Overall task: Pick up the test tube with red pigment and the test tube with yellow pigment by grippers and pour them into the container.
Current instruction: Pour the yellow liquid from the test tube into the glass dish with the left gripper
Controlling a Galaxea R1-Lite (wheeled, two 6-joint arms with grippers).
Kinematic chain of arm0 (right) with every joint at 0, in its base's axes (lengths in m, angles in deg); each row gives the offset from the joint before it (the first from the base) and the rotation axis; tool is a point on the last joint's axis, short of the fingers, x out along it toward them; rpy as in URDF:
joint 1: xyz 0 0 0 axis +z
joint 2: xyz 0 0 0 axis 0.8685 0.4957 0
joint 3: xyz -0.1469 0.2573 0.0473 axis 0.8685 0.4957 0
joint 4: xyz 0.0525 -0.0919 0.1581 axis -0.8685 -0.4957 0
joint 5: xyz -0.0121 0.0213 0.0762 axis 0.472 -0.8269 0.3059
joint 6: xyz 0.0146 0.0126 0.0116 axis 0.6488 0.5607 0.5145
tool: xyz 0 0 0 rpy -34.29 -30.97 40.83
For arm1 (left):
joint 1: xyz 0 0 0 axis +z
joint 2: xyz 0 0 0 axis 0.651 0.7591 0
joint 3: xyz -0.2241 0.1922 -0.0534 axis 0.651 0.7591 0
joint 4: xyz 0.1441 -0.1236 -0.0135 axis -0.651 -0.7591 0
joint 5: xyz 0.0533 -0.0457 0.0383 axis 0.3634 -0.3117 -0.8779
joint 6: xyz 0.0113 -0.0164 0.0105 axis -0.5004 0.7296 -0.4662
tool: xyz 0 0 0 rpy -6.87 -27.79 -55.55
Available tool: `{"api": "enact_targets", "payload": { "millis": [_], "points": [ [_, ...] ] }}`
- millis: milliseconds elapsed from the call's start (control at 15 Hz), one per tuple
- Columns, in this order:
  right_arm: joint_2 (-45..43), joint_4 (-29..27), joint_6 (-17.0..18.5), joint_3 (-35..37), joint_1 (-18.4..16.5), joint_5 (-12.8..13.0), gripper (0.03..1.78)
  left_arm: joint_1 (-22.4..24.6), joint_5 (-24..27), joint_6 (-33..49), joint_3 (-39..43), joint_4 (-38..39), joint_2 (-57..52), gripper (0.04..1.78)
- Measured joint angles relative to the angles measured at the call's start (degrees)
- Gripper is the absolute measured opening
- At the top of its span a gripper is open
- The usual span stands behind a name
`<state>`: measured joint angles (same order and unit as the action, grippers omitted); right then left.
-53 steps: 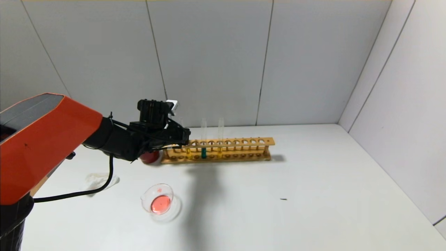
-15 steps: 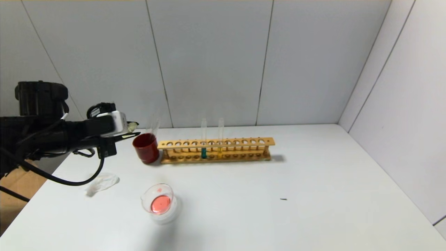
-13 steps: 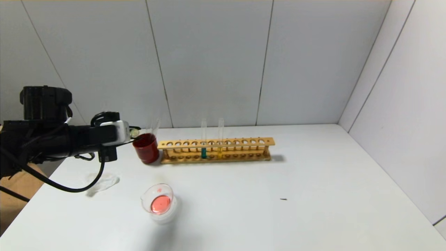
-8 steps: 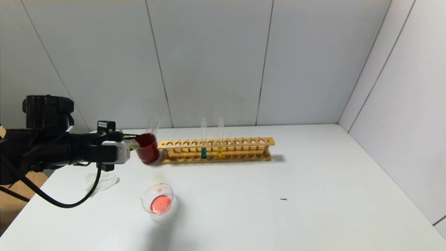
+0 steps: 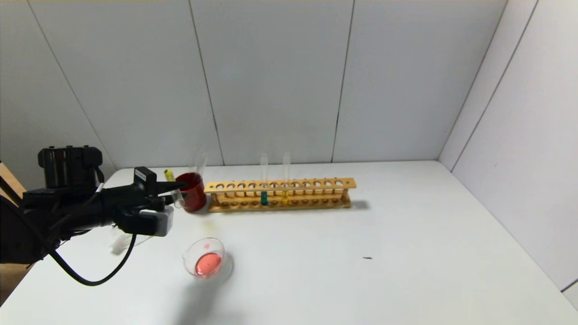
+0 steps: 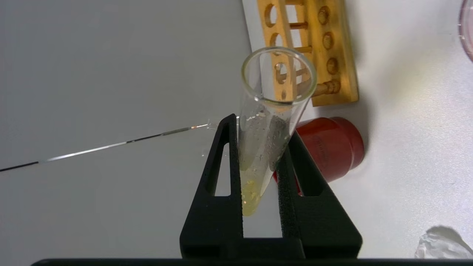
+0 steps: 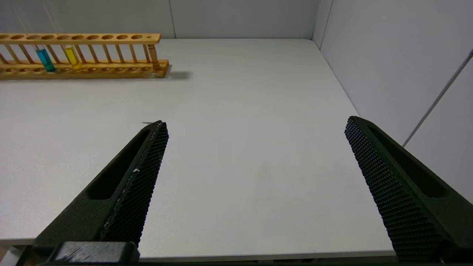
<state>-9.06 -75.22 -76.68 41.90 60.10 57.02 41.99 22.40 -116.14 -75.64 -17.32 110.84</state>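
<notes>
Left wrist view: left gripper [image 6: 260, 147] pinches the yellow tube [image 6: 269, 122]. Red cup [image 6: 327, 147] embossing unreadable. Right gripper [image 7: 255, 155] spread wide.

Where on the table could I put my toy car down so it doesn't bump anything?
The big bare patch of table right of the glass dish and in front of the wooden rack is free; only a tiny dark speck lies there. The left end is crowded: the left gripper holding the yellow tube, the red cup, crumpled tissue.
</notes>
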Motion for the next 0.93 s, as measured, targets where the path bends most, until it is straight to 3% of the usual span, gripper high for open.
{"api": "enact_targets", "payload": {
  "millis": [933],
  "points": [
    [0.0,0.0,0.0,0.0,0.0,0.0,1.75,-0.6,-0.3,-15.7,0.0,3.3,7.0,0.32]
  ]
}}
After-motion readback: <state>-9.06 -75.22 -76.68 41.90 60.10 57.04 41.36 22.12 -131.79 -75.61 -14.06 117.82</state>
